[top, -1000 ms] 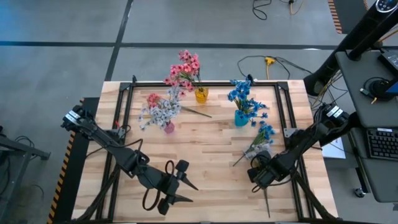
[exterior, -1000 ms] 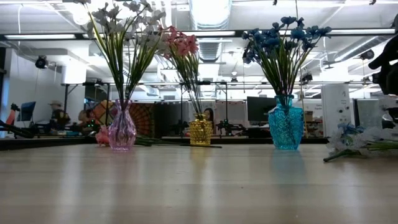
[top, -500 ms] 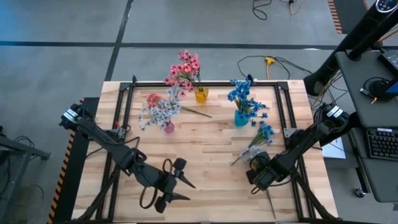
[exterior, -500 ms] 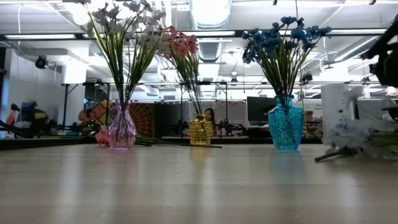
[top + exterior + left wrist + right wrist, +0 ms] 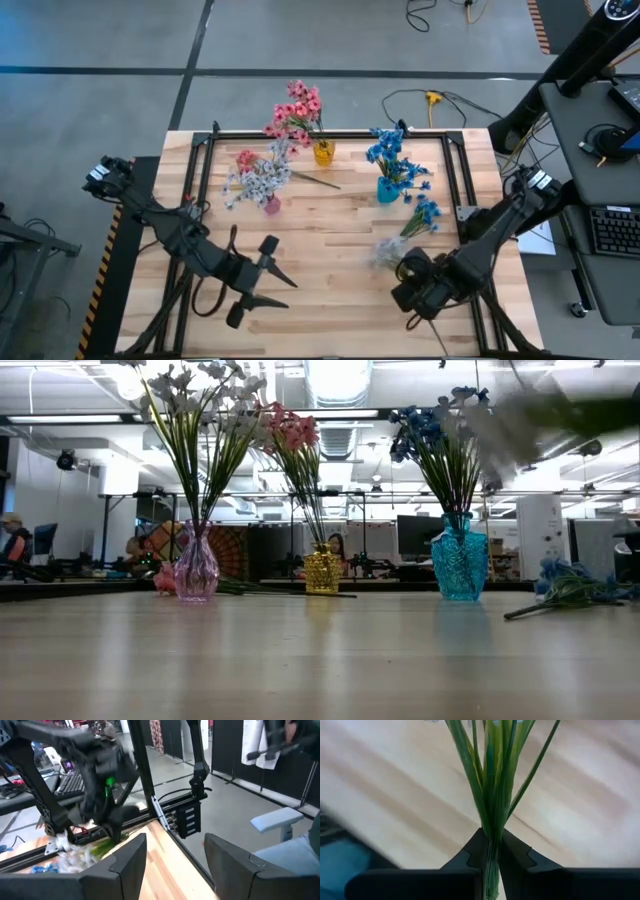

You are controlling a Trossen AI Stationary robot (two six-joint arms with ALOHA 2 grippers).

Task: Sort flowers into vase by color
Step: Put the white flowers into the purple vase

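The right gripper has just clamped tight on the green stems of a pale white-lavender sprig and lifted it clear of the table; a second ago that sprig lay on the wood beside a blue one, with the gripper low over their stems. Now its blossoms show as a pale smear in the air, ahead of the gripper and toward the table's middle. The blue sprig is left lying near the right edge, close to the blue vase. That vase already holds blue flowers, the yellow vase pink ones, and the pink vase the pale ones. I judge the lifted sprig belongs in the pink vase across the table. The left gripper is high over the near left side, fingers apart and empty.
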